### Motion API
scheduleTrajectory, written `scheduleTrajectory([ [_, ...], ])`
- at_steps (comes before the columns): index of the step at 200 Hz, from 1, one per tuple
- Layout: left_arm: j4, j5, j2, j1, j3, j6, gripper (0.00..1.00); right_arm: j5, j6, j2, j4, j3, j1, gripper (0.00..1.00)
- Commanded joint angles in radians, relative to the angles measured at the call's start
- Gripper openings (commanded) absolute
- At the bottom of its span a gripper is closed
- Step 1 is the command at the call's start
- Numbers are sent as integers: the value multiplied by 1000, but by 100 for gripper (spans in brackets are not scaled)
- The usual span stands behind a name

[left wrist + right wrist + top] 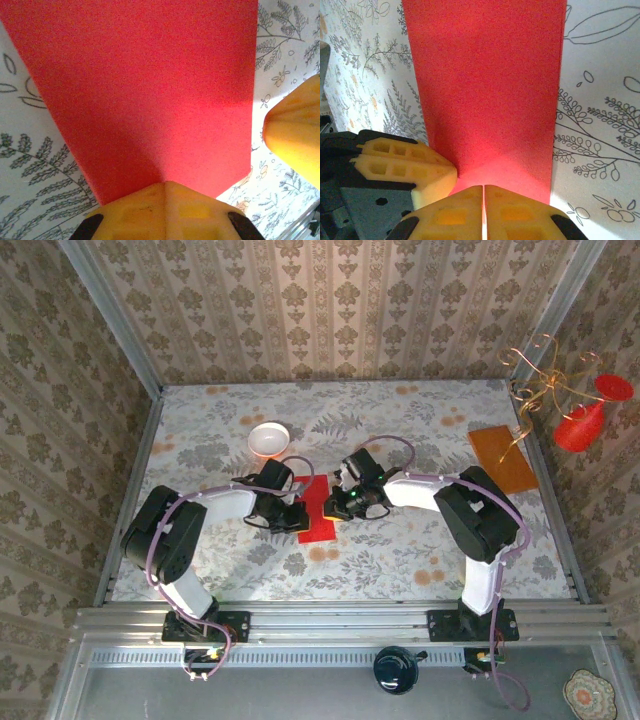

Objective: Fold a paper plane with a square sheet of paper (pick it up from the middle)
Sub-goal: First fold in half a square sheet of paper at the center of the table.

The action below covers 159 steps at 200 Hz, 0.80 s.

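Centrally on the floral desk [420, 540], the left fingers [135, 215], pressed together, touch one edge of the folded red paper [318, 528]; the right fingers [515, 215], likewise together, meet its opposite edge.

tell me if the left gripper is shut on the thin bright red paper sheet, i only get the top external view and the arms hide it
Observer: In the left wrist view the left gripper is shut and meets the near edge of the thin bright red paper sheet. I cannot tell if it is pinching or just pressing.
Operator: and the right one
Observer: In the right wrist view the right gripper is shut too, also at the sheet's edge.
Operator: how close are the two
Observer: The right wrist view shows a yellow finger of the left gripper right beside the right gripper. I cannot tell whether they touch.
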<state>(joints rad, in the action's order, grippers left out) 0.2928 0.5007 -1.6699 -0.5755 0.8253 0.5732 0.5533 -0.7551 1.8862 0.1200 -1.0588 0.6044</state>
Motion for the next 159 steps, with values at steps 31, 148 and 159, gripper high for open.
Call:
scheduleTrajectory([
  [31, -11, 6, -28, 0, -13, 27, 9, 6, 12, 57, 16, -3, 10, 11],
  [148, -76, 3, 44, -1, -24, 96, 11, -136, 50, 130, 162, 26, -9, 6],
  [159, -73, 0, 26, 0, -27, 94, 11, -142, 49, 135, 165, 26, -9, 5],
])
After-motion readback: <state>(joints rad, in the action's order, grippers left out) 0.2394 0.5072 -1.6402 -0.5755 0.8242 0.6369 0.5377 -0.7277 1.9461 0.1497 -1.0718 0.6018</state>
